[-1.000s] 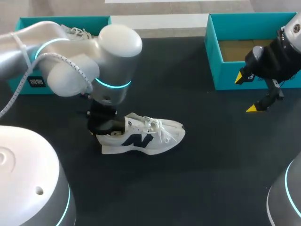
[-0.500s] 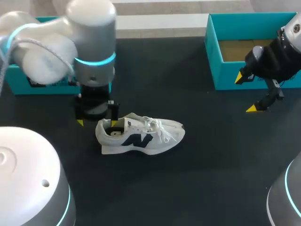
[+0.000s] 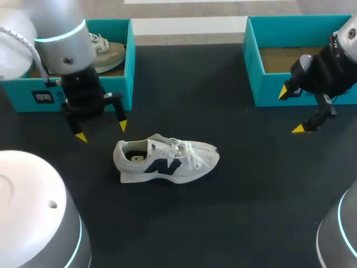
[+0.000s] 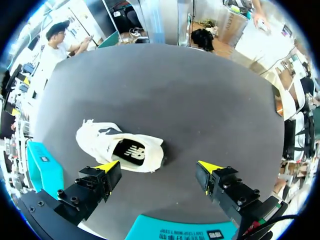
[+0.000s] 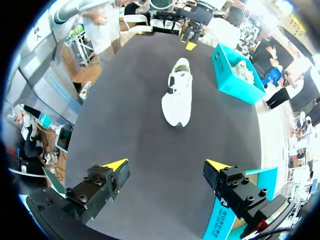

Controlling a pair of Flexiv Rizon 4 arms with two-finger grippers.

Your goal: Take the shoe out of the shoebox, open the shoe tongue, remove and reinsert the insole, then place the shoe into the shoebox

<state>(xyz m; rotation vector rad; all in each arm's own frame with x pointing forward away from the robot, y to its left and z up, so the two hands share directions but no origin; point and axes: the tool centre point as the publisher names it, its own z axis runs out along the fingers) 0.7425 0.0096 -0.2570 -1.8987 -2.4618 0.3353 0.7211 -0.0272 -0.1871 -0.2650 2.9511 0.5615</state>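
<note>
A white sneaker (image 3: pixel 167 159) with a dark side logo lies on its sole in the middle of the black table, toe toward my right. Its insole (image 4: pixel 131 150) shows inside the opening. My left gripper (image 3: pixel 102 131) hangs open just behind and left of the heel, touching nothing; in the left wrist view the sneaker (image 4: pixel 120 150) lies ahead of the open gripper (image 4: pixel 159 166). My right gripper (image 3: pixel 292 110) stands open and empty beside the right shoebox (image 3: pixel 254 67), far from the sneaker (image 5: pixel 178 92), which lies well ahead of that gripper (image 5: pixel 166 164).
A teal shoebox (image 3: pixel 128 61) at the back left holds a second shoe (image 3: pixel 109 51). The right teal shoebox shows a bare brown bottom. Its wall (image 5: pixel 235 215) sits close beside my right gripper.
My left gripper let go of the sneaker's heel, opened wide and drew back up and left toward the left shoebox. The sneaker stays put. The right arm has not moved.
</note>
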